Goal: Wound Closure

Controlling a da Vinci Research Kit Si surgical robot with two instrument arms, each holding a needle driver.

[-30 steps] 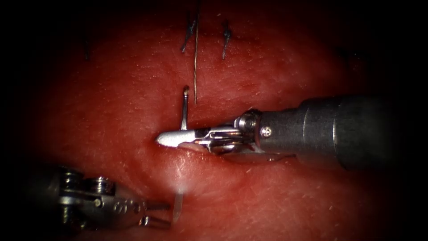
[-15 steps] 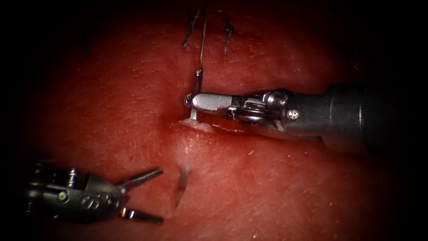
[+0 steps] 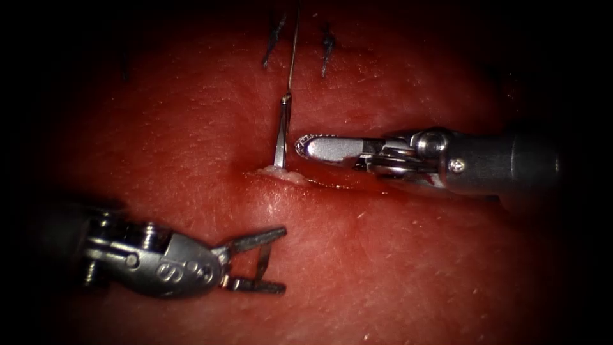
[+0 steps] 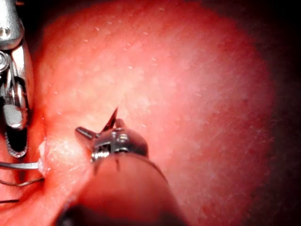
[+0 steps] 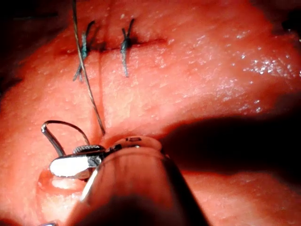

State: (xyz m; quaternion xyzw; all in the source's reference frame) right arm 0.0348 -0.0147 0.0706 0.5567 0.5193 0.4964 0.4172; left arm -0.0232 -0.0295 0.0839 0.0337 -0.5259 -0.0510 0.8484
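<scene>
Left hand: The left arm's hand (image 3: 282, 259) is seen at the near left of the tissue (image 3: 415, 268), with its two jaws spread wide apart; nothing is clamped in it. In the left wrist view the same hand (image 4: 96, 121) is shown released over the tissue.
Needle tip: A short length of the needle's pointed end (image 3: 262, 260) is seen out of the tissue, lying in the gap between the left hand's spread jaws. Whether either jaw is touched by it cannot be told.
Needle: The needle (image 3: 281, 131) is lodged in the tissue. Its middle is buried under the surface, and its tail end is stood up out of the tissue just beyond the left end of the cut (image 3: 357, 186), just beside the right hand's tip but apart from it. In the right wrist view the needle's curve (image 5: 61, 125) is seen arched up just ahead of that hand.
Thread: The thread (image 3: 292, 57) is led straight away from the needle's tail, far from both hands, and is held by neither. It is also seen in the right wrist view (image 5: 87, 84).
Right hand: The right arm's hand (image 3: 301, 147) is laid along the cut, pointed at the needle's tail. Its jaws are slightly parted, the toothed face being exposed, and nothing is grasped (image 5: 63, 160).
Cut ends of thread: Two dark knotted stitches (image 5: 82, 52) are set on the tissue well beyond the right hand.
</scene>
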